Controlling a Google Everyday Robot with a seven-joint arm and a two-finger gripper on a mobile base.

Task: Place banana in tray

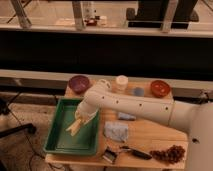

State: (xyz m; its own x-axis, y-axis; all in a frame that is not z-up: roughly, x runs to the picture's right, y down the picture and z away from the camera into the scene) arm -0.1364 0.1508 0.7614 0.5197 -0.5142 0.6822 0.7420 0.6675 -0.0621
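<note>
Gripper (pixel 81 118) of my white arm sits low inside the large green plastic tray (pixel 60 145), fingers open at the pale yellow banana bunch (pixel 75 126), near its right wall.

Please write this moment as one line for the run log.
gripper: over tray, fingers hidden | banana: at gripper, inside tray | release: gripper open
</note>
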